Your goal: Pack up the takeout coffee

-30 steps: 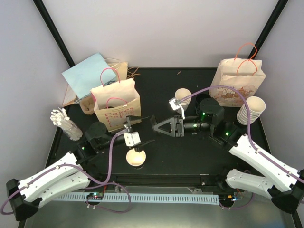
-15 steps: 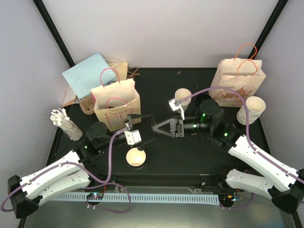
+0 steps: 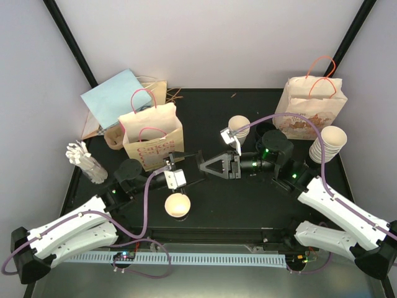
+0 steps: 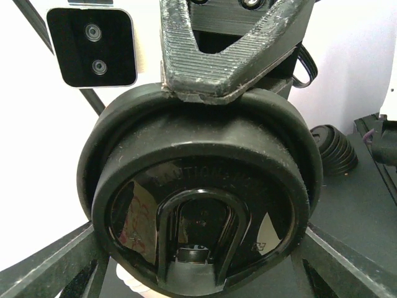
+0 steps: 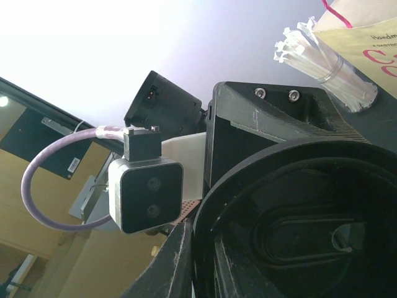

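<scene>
Black worktop fills the booth, with an open cup standing near its front edge. Above it our right jaws clench a lid by its rim and hold it on edge. Our left jaws stand spread on either side of it. We judge the lid light, thin, springy and slick, best pinched across its stiff rim. Against a second ago, the left jaws have narrowed and edged nearer; the cup sits unmoved.

Black table lies beneath the fingers; pale walls rise beyond them, black poles at both far corners.
</scene>
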Available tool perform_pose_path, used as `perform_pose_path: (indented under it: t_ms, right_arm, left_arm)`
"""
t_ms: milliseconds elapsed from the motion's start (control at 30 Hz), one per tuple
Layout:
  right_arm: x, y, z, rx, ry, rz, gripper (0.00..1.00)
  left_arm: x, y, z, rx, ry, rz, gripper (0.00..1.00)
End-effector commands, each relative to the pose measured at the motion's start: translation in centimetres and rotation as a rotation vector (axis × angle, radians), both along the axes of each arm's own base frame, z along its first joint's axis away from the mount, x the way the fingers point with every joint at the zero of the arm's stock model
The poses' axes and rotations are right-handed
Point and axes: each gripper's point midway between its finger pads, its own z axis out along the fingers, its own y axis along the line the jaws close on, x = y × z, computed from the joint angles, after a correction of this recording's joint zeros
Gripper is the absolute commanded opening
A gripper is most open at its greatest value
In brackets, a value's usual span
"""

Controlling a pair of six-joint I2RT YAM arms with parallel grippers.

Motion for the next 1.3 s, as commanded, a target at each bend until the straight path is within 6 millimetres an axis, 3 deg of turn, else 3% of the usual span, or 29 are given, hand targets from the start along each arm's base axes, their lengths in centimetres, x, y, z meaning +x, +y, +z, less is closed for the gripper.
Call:
perform_pose_path:
  t_ms: [0, 300, 667, 833, 933, 1267]
  right_arm:
    - [-0.2, -0.1, 0.2, 0.020, -0.006, 0.013, 0.10]
    - [-0.2, -0.1, 0.1, 0.021, 0.000, 0.014, 0.10]
    - [-0.1, 0.0, -0.1, 0.019, 0.005, 0.015, 0.10]
    - [0.0, 0.0, -0.2, 0.015, 0.007, 0.011, 0.20]
    - [-0.1, -0.1, -0.1, 0.016, 0.003, 0.004, 0.36]
    - [0.5, -0.6, -0.4, -0.032, -0.013, -0.044, 0.42]
  left_arm:
    - [-0.3, -0.1, 2.9, -0.067, -0.028, -0.015, 0.84]
    - [-0.6, -0.1, 3.4, -0.082, -0.036, -0.030, 0.86]
    - [-0.8, 0.0, 3.5, -0.075, -0.043, -0.034, 0.76]
    - [-0.7, 0.0, 3.1, -0.054, -0.037, -0.027, 0.73]
    - [-0.6, 0.3, 2.8, -0.046, -0.032, -0.015, 0.73]
    - [-0.6, 1.6, 1.5, -0.004, 0.035, 0.037, 0.72]
